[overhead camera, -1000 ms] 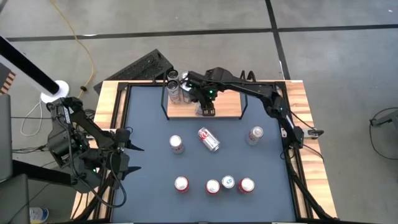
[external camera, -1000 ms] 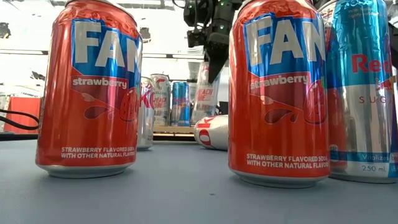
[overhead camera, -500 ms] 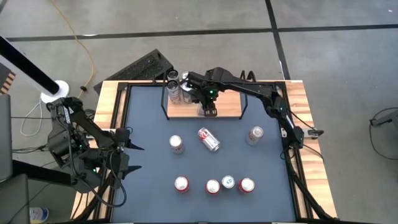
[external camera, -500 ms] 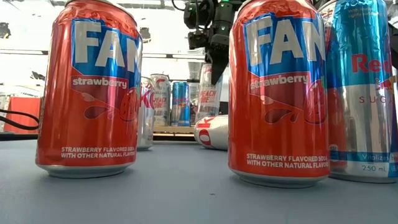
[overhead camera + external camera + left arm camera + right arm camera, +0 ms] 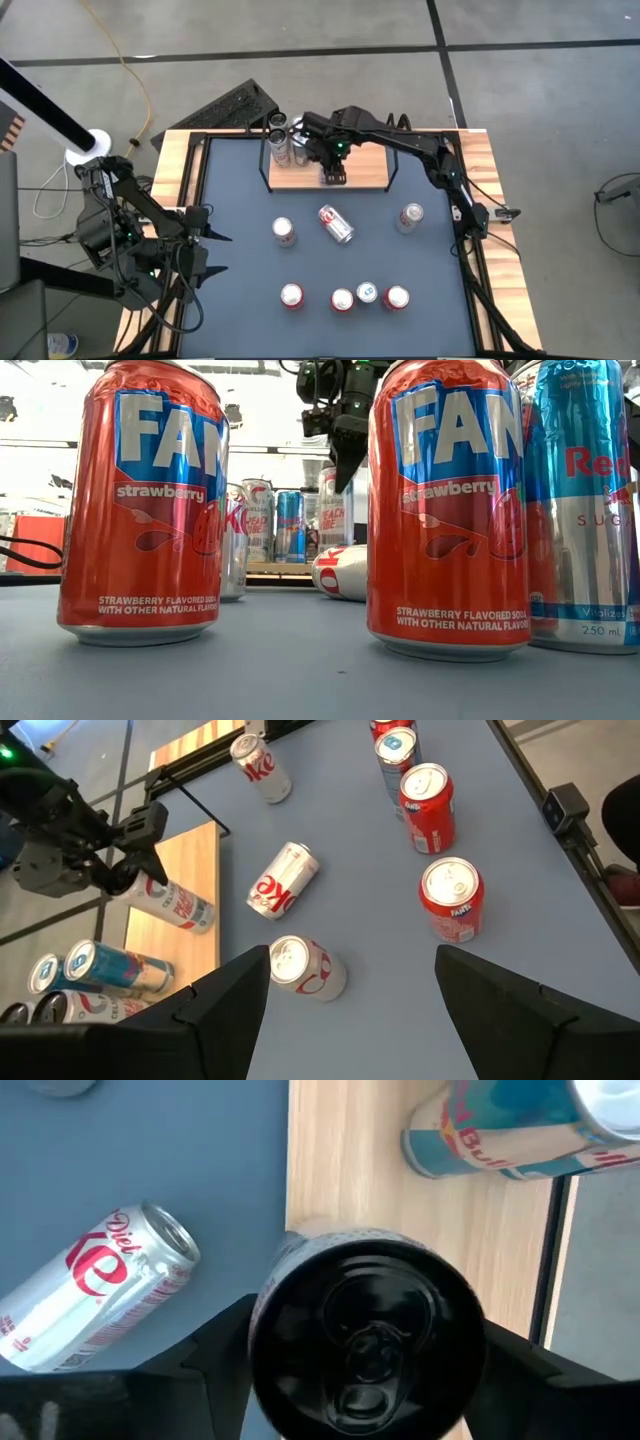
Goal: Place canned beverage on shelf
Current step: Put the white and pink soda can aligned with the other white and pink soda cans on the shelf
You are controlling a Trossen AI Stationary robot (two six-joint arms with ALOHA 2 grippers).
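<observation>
Since a second ago the slim white can (image 5: 333,510) has gone from tilted to upright on the shelf (image 5: 360,178), and the right gripper (image 5: 334,170) has shifted slightly above it. The gripper hangs directly over the can, its fingers (image 5: 205,1355) flanking the dark lid (image 5: 365,1342) on either side; whether they press the can's wall cannot be told. The can's label reads "PEACH" in pink, the rest too small to read. It stands on the light-wood shelf near the middle of its front edge, at the table's far edge.

Toward the shelf's left end stand two blue Red Bull cans (image 5: 290,525) and two other slim white cans (image 5: 257,520). Just in front of the shelf, on the dark table top (image 5: 240,320), a Diet Coke can (image 5: 95,1285) lies on its side. An upright Coke can (image 5: 284,232) stands to its left, and another upright can (image 5: 410,217) toward the right edge.

Along the table's near edge a row of four cans stands: red Fanta cans marked "strawberry" (image 5: 140,505), (image 5: 448,510) and a blue-and-silver Red Bull can (image 5: 585,510) marked "250 mL".

The left gripper (image 5: 213,254) waits at the table's left edge, fingers partly open and holding nothing.
</observation>
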